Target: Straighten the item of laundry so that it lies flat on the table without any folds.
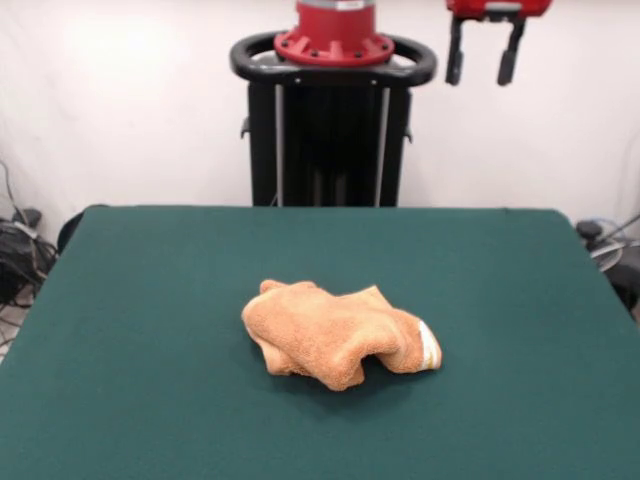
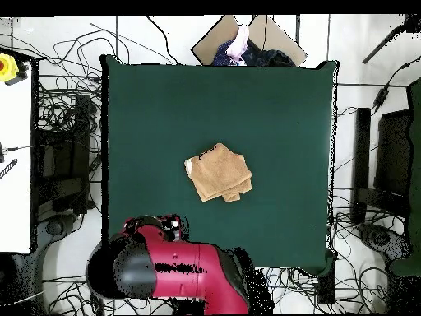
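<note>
From my station I see the small orange-tan terry towel point(image 1: 338, 333) point(image 2: 219, 172) lying crumpled in a rumpled heap near the middle of the large dark green felt-like worktop point(image 1: 150, 300) point(image 2: 279, 107), several layers bunched over each other. A pale woven band shows at one end of it in the front view.

The red and black gripper point(image 1: 485, 62) hangs at the top edge of the front view, well above the worktop; its two black jaws stand apart with clear space between them and grip nothing. The towel lies far below the jaws and off to one side of them, not touching them at all.

Behind the worktop stands the black pedestal point(image 1: 330, 140) with the red arm base point(image 1: 335, 30) on it. In the overhead view the red arm point(image 2: 185, 271) sits by the worktop's edge. At the opposite edge there, an open cardboard box with cloths in it shows.
</note>
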Action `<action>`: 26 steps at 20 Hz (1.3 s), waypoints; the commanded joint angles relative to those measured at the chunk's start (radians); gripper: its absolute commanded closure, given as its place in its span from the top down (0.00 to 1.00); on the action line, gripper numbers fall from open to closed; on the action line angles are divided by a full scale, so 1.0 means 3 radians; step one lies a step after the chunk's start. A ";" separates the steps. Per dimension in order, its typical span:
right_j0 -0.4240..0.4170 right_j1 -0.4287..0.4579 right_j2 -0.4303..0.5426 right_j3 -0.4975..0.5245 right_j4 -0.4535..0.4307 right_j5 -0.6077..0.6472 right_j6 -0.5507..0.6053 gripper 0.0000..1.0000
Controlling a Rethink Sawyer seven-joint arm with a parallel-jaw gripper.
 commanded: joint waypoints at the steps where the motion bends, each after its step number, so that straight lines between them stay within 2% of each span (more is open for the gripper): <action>1: -0.0150 0.0150 0.0145 -0.0324 -0.0006 0.0429 0.0253 1.00; 5: -0.0223 0.0170 0.0196 -0.0573 -0.0057 0.0552 0.0163 1.00; 11: -0.0488 0.0389 0.0495 -0.1212 -0.0152 0.0581 -0.0303 1.00; 14: -0.0604 0.0583 0.0616 -0.1648 -0.0305 0.0575 -0.0466 1.00; 19: -0.0722 0.0801 0.0759 -0.2336 -0.0492 0.0881 -0.0542 1.00; 24: -0.0781 0.1206 0.0908 -0.3154 -0.0708 0.1060 -0.0677 1.00; 26: -0.0776 0.1367 0.0926 -0.3328 -0.0760 0.1097 -0.0633 1.00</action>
